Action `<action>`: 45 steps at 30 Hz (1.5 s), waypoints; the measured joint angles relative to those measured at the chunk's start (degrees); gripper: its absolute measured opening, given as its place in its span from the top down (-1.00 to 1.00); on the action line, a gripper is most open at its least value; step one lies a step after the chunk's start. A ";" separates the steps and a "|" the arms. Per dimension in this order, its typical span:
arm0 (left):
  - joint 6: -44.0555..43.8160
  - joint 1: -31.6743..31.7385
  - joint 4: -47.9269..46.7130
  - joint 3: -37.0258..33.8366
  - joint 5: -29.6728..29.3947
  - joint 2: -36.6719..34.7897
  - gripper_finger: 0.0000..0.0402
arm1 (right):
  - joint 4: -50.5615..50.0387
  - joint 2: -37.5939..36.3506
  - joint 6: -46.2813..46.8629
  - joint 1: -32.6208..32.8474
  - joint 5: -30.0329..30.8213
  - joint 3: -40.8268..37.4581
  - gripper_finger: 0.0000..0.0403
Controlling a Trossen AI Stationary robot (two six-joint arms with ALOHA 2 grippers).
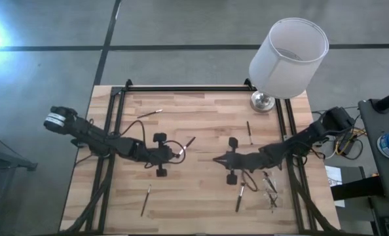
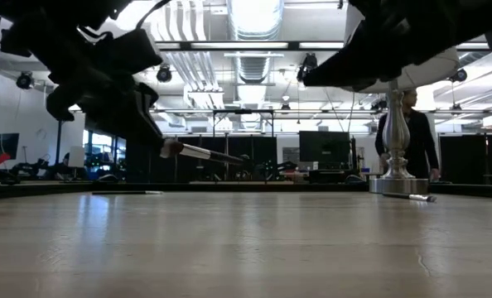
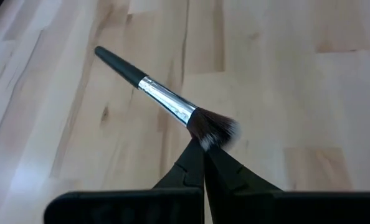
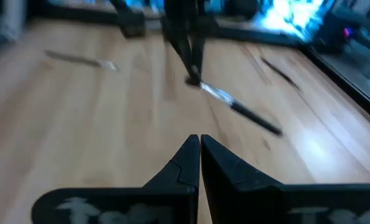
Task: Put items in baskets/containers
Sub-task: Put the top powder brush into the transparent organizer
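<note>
My left gripper (image 1: 181, 153) (image 3: 203, 146) hovers over the middle of the wooden table (image 1: 201, 190), shut on a brush (image 1: 188, 144) (image 3: 166, 99) with a black handle, silver ferrule and dark bristles. A little to its right, my right gripper (image 1: 215, 159) (image 4: 199, 138) is shut with nothing in it and points at the left one. Other brushes lie flat on the table: one at the far left (image 1: 150, 113), one near the lamp (image 1: 249, 131), one at the near left (image 1: 145, 200). Several more lie at the near right (image 1: 268, 187). I cannot make out the baskets/containers. My left gripper pinches the brush by its bristle tip (image 3: 211, 132) between the ends of its two fingers. The fingers slant down from the table's left. The handle (image 3: 119, 65) sticks out ahead toward the far right. The brush (image 2: 209, 154) is lifted clear of the table, nearly level.
A big white cylindrical lampshade (image 1: 288, 58) on a metal foot (image 1: 262, 101) stands at the far right corner. A black frame (image 1: 181, 88) runs along the far and side edges. A person (image 2: 416, 132) stands in the room beyond the table.
</note>
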 joint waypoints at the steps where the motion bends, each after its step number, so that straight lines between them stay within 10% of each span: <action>1: 0.29 -0.27 0.23 0.00 -0.02 0.00 1.00 | 2.56 0.00 -0.02 0.00 -0.20 -1.04 0.96; 16: 4.61 -0.92 4.68 0.00 1.19 0.09 1.00 | 1.75 0.21 2.27 -0.01 -0.44 1.54 0.80; 34: 2.78 -1.01 6.83 1.39 6.12 0.11 1.00 | -23.42 20.42 -10.87 -1.35 0.75 29.97 0.09; 45: -1.21 -0.99 9.73 1.46 7.55 0.20 1.00 | -45.83 30.78 -13.25 -3.14 8.03 47.82 0.09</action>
